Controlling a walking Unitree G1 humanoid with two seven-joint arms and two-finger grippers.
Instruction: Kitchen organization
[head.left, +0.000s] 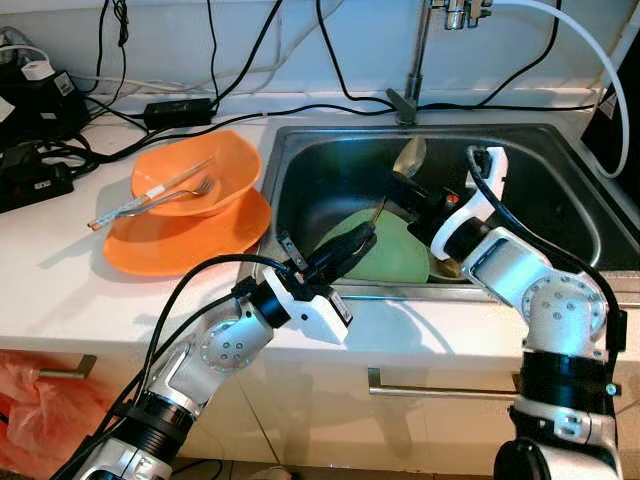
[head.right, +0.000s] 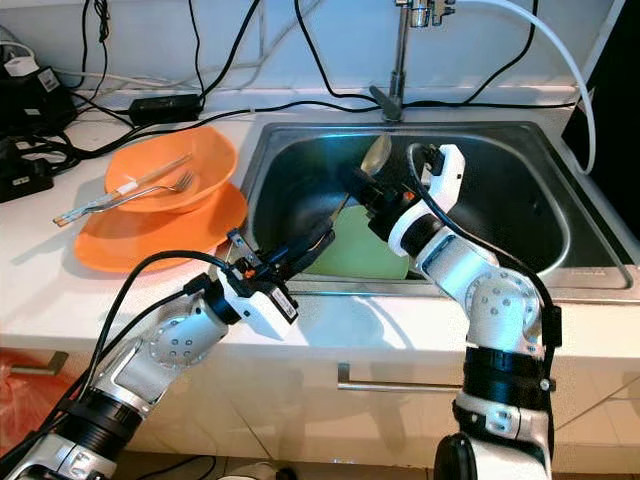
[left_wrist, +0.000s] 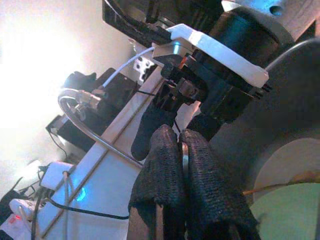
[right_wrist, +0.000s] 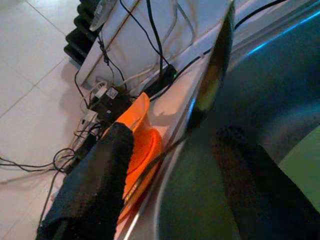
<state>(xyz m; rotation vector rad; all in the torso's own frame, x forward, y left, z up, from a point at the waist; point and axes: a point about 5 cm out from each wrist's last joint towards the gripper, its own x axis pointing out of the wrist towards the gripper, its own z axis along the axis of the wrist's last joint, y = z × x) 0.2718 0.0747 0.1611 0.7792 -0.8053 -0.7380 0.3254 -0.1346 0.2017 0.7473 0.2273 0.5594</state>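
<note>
A metal spoon (head.left: 409, 158) stands tilted over the steel sink (head.left: 300, 140), bowl end up. Its thin handle runs down to my left gripper (head.left: 360, 240), which reaches over the sink's front rim. In the left wrist view the fingertips (left_wrist: 170, 145) are pressed together on a thin silver piece. My right gripper (head.left: 410, 195) is above the sink, open, its fingers either side of the spoon (right_wrist: 215, 75) without closing on it. A light green plate (head.left: 395, 255) lies on the sink floor under both grippers.
An orange bowl (head.left: 195, 175) holding a fork and chopsticks sits on an orange plate (head.left: 180, 240) on the white counter left of the sink. The tap (head.left: 415, 60) rises behind the sink. Cables and power bricks (head.left: 40, 110) crowd the back left.
</note>
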